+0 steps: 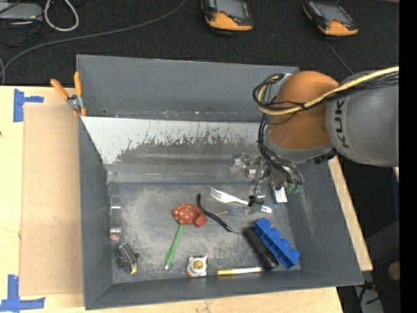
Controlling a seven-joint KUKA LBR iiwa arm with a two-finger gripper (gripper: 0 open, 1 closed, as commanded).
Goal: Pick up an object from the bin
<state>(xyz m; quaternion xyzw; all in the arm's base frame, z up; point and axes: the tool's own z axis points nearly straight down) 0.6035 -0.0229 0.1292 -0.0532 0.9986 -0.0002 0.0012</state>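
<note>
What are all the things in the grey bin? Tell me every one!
fork: one, white, middle, by the gripper
stick toy: one, red spotted head, green stick, middle
cord: one, black, middle
block: one, blue, front right
bar: one, black, beside the block
tape measure: one, white and yellow, front
pen: one, yellow and white, front
small gadget: one, black and yellow, front left
bin: one, grey
gripper: one, at the fork's right end
arm: one, grey with orange cover, from the right

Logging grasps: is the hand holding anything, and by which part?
Cannot tell: the hand sits at the handle end of the white fork, but no grip shows.
</note>
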